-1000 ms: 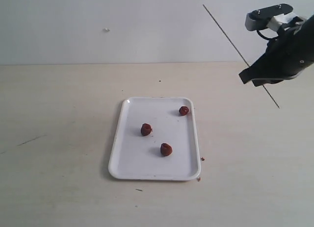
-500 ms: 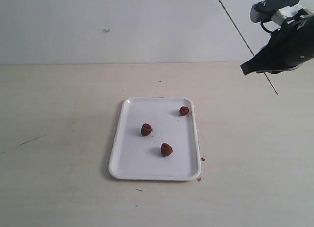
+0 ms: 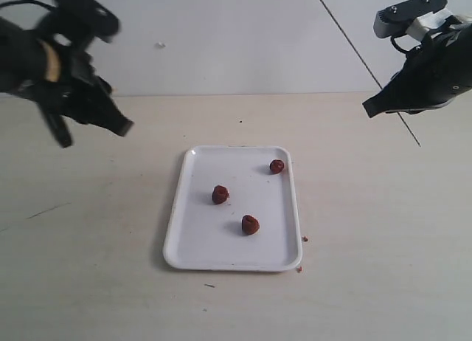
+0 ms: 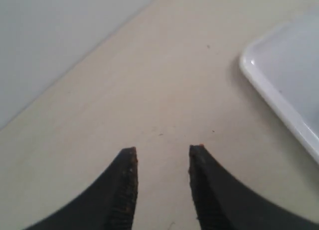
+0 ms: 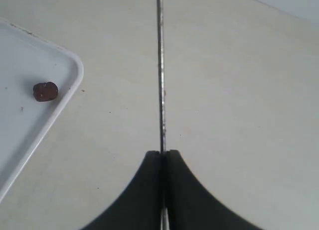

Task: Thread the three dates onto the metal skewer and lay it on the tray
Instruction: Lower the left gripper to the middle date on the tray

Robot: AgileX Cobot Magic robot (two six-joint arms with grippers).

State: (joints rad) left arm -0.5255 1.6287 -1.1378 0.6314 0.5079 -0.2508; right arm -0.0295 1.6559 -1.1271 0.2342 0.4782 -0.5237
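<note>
Three dark red-brown dates lie loose on the white tray [image 3: 190, 249]: one near the far right corner [image 3: 276, 165], one in the middle [image 3: 220, 194], one nearer the front [image 3: 250, 224]. My right gripper [image 3: 371, 108] hangs high at the right, shut on the thin metal skewer [image 3: 343, 31], which slants up-left and pokes out below the jaws. In the right wrist view the skewer [image 5: 160, 65] runs straight out from the closed gripper [image 5: 164, 153], with one date [image 5: 45, 91] on the tray corner [image 5: 70, 90]. My left gripper [image 3: 124, 127] is open and empty, above the table left of the tray.
Brown crumbs [image 3: 304, 239] lie on the wooden table just off the tray's right front corner. A white wall rises behind the table. In the left wrist view the tray rim [image 4: 279, 108] shows off to one side of the open gripper [image 4: 163, 150].
My left arm has come into view at the upper left. The right gripper with the skewer rose slightly and shifted; the dates have not moved.
</note>
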